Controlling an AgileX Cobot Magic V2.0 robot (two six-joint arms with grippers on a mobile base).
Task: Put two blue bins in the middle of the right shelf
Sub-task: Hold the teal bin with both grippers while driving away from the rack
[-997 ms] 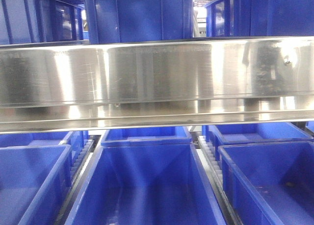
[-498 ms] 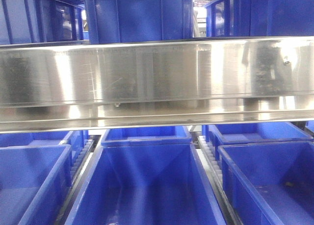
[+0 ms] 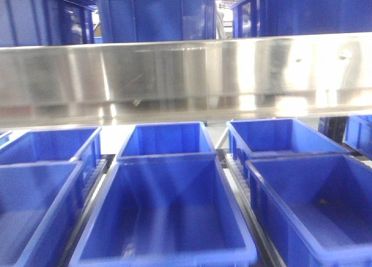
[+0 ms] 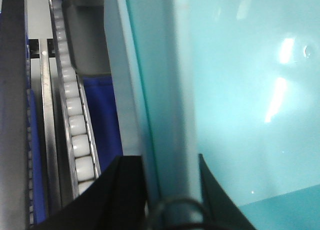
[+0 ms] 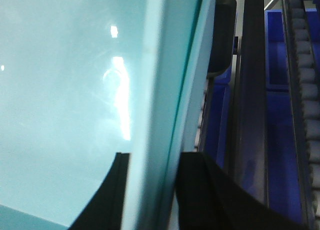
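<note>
A pale sky-blue bin fills the left wrist view. My left gripper is shut on its upright wall, one black finger outside and the other inside. In the right wrist view my right gripper is likewise shut on a pale blue bin's wall. Whether both hold the same bin cannot be told. The shelf in front of me shows in the front view as a broad mirror-like steel rail. The pale bins and both grippers are out of the front view.
Royal-blue crates sit in rows under the rail, and more stand on the level above. White roller tracks run beside the held bin on the left and on the right, with dark rails and blue crates below.
In the front view the steel rail now sits higher and looks narrower. More of the crates below it shows, as if the view has drawn back.
</note>
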